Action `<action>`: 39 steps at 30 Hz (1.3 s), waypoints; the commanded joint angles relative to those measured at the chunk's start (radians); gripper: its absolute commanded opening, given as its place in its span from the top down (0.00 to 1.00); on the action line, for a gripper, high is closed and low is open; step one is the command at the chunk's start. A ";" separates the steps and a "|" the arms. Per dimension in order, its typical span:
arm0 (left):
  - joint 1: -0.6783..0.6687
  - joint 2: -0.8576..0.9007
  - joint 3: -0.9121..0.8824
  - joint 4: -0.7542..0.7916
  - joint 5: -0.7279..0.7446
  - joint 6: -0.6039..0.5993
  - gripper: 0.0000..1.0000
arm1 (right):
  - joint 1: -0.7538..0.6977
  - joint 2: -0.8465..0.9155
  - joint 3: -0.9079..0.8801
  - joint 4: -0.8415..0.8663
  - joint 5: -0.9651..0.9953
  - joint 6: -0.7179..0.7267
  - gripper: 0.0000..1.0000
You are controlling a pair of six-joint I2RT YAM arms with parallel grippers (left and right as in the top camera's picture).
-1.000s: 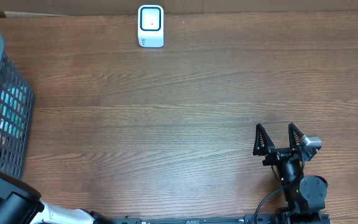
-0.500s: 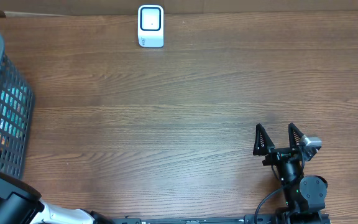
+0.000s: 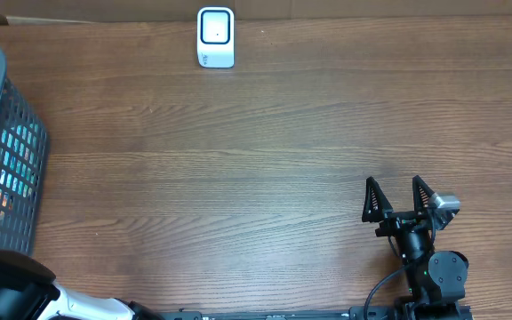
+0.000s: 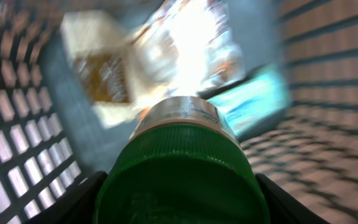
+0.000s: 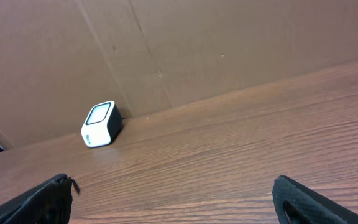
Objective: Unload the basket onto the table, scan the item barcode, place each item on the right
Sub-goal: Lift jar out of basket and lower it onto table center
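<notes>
Since a second ago only the left arm has shifted slightly, well to the left of the scanner. Everything else on the table sits as it did.

The wire basket stands far left of the scanner, and my left wrist camera looks down into it. The left gripper has its fingers part-way closed on either side of a bottle with a green cap. The cap fills the gap and stays sharp while the mesh behind it smears, so I judge it held. The scanner faces toward me at the far edge. Well right of the scanner, toward the near edge, the right gripper hangs wide open with nothing in it.

To do this step well, I would lift straight up until the bottle clears the basket wall, without loosening on the cap. I would then carry it toward the scanner and turn the label to the scanner's window.

I cannot see the barcode at all, because the cap hides the bottle's body. The other goods in the basket are too blurred to name. The overhead view does not show the left fingers.
</notes>
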 commanded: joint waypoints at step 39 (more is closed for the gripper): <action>-1.234 -0.084 -0.153 -0.104 -0.020 0.079 0.55 | 0.006 -0.006 -0.011 0.006 -0.002 0.000 0.00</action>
